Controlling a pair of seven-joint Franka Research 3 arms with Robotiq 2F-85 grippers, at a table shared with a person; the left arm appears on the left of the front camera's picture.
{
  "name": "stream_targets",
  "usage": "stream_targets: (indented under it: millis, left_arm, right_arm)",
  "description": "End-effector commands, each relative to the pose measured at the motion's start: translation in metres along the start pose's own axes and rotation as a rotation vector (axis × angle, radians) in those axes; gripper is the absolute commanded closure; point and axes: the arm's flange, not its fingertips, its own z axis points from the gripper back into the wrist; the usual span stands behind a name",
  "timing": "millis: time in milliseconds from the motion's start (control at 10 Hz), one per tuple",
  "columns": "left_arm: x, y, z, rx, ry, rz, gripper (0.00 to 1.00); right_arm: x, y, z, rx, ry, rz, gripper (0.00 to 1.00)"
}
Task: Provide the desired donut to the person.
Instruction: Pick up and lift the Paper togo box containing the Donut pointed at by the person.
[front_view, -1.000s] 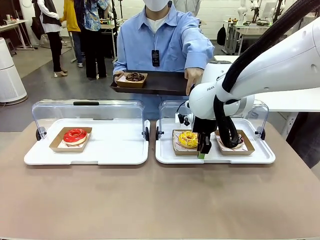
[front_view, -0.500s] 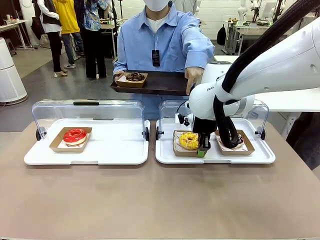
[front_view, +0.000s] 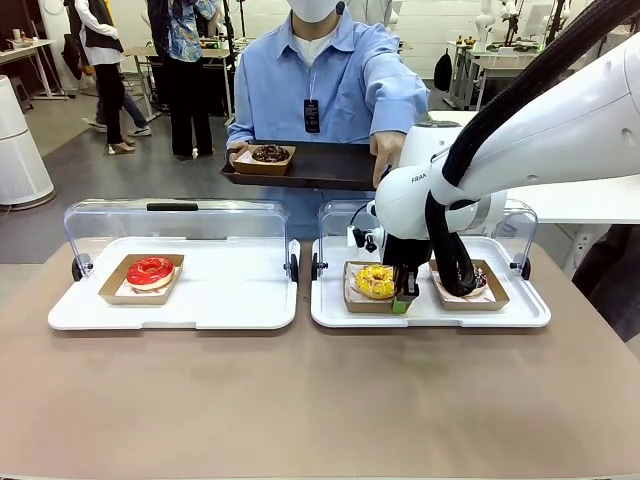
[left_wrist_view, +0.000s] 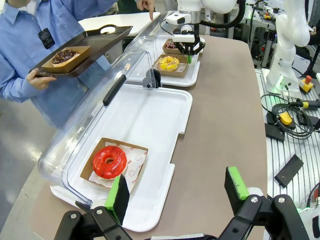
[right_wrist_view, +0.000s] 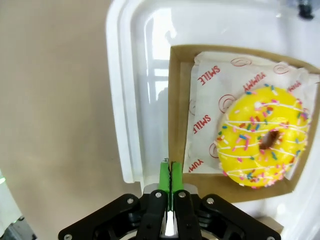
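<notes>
1. The black cable (front_view: 447, 255) of the right arm covers most of a dark donut (front_view: 478, 282), so its topping is not clear.
2. The right gripper (right_wrist_view: 167, 172) is clamped on the side wall of the cardboard tray (right_wrist_view: 179, 100). The left gripper (left_wrist_view: 176, 192) is spread wide and grasps nothing, near a red donut (left_wrist_view: 109, 161).
3. One second before, the right gripper's pads were not yet pressed together; the tray lies in almost the same place.
4. The yellow donut (front_view: 376, 280) has white stripes and coloured sprinkles. It lies on printed paper in this tray, inside the right white tray (front_view: 440, 315), below the pointing hand (front_view: 385, 155) of the person (front_view: 320, 85).
</notes>
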Motion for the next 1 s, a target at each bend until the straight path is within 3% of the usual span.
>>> stream_targets:
  millis: [0,900]
  left_arm:
    - [0.0,-0.001,0.0,0.006,-0.025,-0.005,0.0]
    - [0.0,-0.001,0.0,0.006,-0.025,-0.005,0.0]
  right_arm:
    - [0.019,0.015,0.024,-0.028,0.035,0.009,1.0]
    - [0.066,0.126,0.187,-0.058,0.172,0.058,1.0]
